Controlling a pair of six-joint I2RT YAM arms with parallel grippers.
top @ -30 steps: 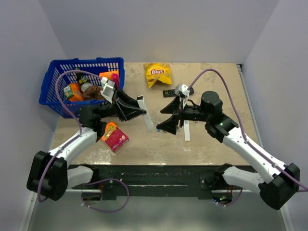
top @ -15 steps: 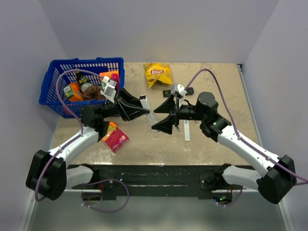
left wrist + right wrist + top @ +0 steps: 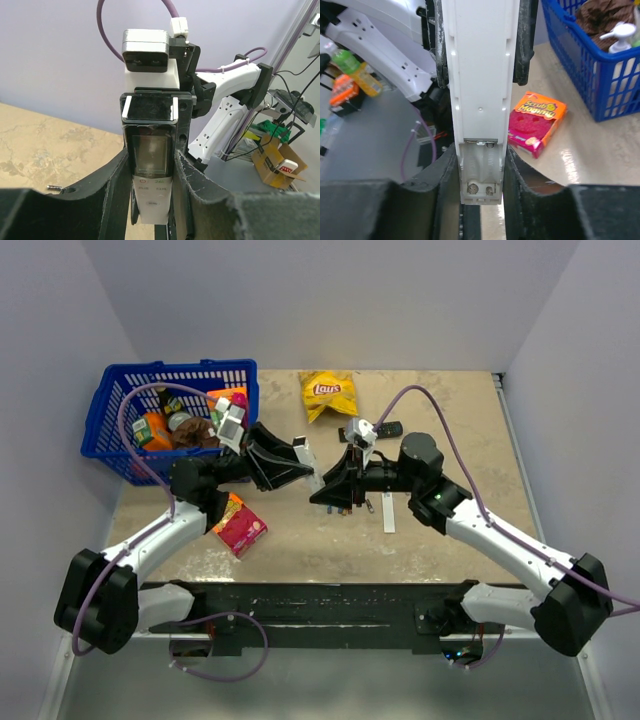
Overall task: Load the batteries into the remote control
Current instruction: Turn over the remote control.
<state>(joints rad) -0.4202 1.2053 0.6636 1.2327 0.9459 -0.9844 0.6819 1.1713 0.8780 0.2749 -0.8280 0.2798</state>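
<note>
The white remote control [image 3: 301,451] hangs above the table's middle, held at both ends. My left gripper [image 3: 309,471] is shut on its end with the dark patch [image 3: 151,150], and its white face [image 3: 152,192] sits between the jaws. My right gripper [image 3: 322,490] is shut on the other end, its fingers [image 3: 447,172] pressed against both sides. The remote control's back [image 3: 480,75] faces the right wrist view, with the open battery bay [image 3: 480,172] empty and its springs bare. The white back strip [image 3: 388,512] lies on the table. Small batteries lie on the table below the remote control.
A blue basket [image 3: 108,400] of groceries stands at the back left. A pink and orange sponge box [image 3: 238,523] lies below the left arm. A yellow chip bag [image 3: 328,392] and a black remote [image 3: 366,430] lie at the back centre.
My right gripper moved left to the remote control and went from open to shut on its free end. The left gripper kept its hold and lifted slightly.
</note>
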